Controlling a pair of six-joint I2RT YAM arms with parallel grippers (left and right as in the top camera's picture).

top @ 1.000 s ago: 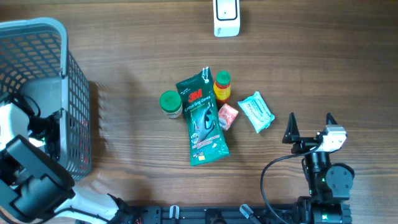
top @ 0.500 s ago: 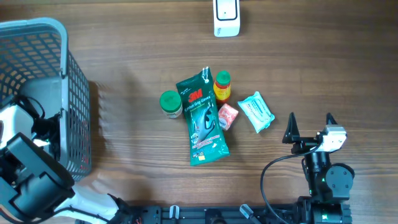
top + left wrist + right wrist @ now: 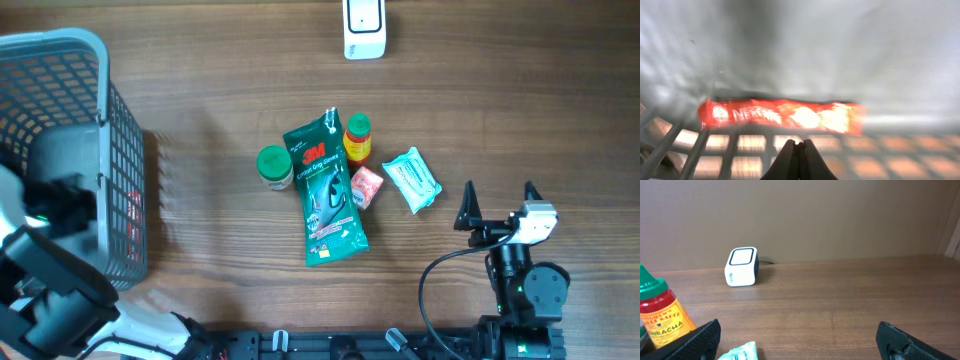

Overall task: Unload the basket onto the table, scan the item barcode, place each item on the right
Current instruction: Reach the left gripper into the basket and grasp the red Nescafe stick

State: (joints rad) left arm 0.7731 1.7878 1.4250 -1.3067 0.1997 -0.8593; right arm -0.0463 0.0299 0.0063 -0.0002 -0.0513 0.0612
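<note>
Left gripper [image 3: 799,146] has just snapped shut inside the grey basket [image 3: 125,170], apparently on nothing. The red Nestlé bar [image 3: 780,115] lies just past its tips. Likely a missed grasp, so nothing to scan yet. Right gripper [image 3: 497,195] sits wide open, well clear of the basket.
</note>
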